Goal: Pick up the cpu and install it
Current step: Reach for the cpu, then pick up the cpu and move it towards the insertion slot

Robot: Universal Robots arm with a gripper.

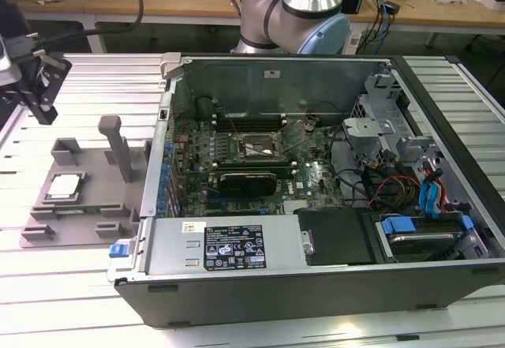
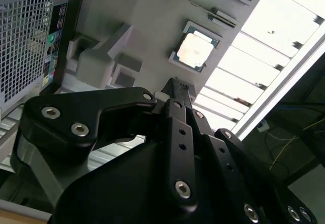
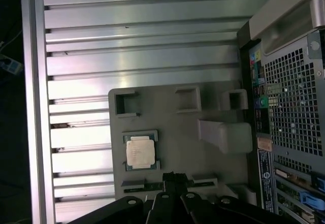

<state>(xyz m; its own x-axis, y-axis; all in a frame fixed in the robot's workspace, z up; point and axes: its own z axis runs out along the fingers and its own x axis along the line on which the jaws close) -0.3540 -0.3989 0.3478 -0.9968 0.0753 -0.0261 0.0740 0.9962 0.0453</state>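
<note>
I see the small flat square cpu with the shiny silver top (image 1: 65,185) lying flat in a shallow nest on the grey plastic plate with raised blocks (image 1: 79,223). In the exterior view the plate sits on the silver ribbed metal worktop (image 1: 71,308). It is at 9 o'clock from the big open black computer case (image 1: 316,289), just beside its wall.

The black metal gripper (image 1: 45,111) hangs in the air at about 11 o'clock from the cpu and does not touch it. In both wrist views its tips look pressed together, so it is clenched and holds nothing.

Inside the case lies the dark square socket with a metal frame (image 1: 256,149), at about 3 o'clock from the cpu and well apart from it. A tall grey post (image 1: 118,147) stands upright on the plate at 1 o'clock from the cpu.
</note>
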